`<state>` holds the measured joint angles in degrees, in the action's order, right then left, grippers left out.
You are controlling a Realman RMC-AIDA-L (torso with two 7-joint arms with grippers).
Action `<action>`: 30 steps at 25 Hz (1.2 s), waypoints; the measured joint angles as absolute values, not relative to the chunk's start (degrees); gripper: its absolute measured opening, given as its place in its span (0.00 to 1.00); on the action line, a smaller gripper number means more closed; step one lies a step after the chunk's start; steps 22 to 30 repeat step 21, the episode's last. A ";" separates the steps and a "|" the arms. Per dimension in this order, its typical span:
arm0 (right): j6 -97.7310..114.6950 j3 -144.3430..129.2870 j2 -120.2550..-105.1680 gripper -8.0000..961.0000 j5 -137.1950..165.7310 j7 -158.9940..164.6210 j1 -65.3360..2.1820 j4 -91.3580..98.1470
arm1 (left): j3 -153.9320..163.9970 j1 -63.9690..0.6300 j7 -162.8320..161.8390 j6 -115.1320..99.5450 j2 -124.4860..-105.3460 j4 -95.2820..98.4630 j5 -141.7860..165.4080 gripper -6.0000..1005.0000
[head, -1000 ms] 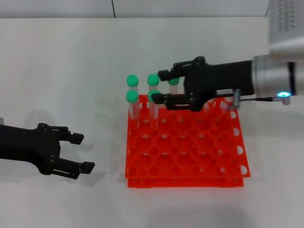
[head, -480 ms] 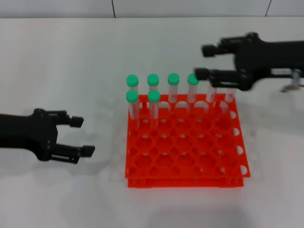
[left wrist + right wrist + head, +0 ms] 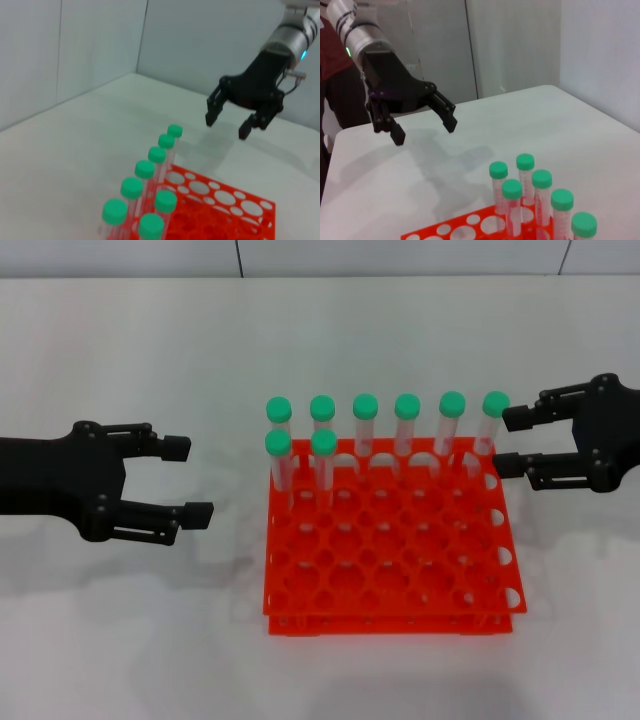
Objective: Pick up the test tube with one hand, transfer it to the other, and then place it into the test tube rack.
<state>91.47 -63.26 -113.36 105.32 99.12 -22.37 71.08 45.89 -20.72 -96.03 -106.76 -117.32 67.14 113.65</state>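
The orange-red test tube rack (image 3: 392,624) sits mid-table. Several green-capped test tubes stand upright in it: a back row (image 3: 406,406) and two in the second row at its left end (image 3: 324,443). I cannot tell which one is the task's tube; neither gripper holds one. My left gripper (image 3: 190,480) hovers open left of the rack. Just off the rack's back right corner, my right gripper (image 3: 507,443) is open and empty. The left wrist view shows the right gripper (image 3: 228,126) beyond the tubes (image 3: 145,170). The right wrist view shows the left gripper (image 3: 424,131) beyond the tubes (image 3: 541,179).
The white table (image 3: 120,360) runs back to a pale wall. Most holes of the rack (image 3: 225,197) stand free in the front rows. A person in dark red clothing (image 3: 332,75) is at the edge of the right wrist view.
My right gripper has drawn back from the rack's back rows to beyond its right edge, uncovering the full back row. My left gripper has shifted slightly toward the back.
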 joint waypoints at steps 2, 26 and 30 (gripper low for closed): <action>91.45 -63.26 -113.36 0.57 105.36 98.66 -21.94 71.11 | 45.88 -20.61 -95.92 -106.79 -117.40 67.15 112.79 0.88; 91.84 -63.10 -113.40 0.57 105.48 97.73 -20.91 71.13 | 45.35 -20.99 -96.38 -107.23 -117.94 67.15 111.22 0.88; 91.84 -63.10 -113.40 0.57 105.48 97.73 -20.91 71.13 | 45.35 -20.99 -96.38 -107.23 -117.94 67.15 111.22 0.88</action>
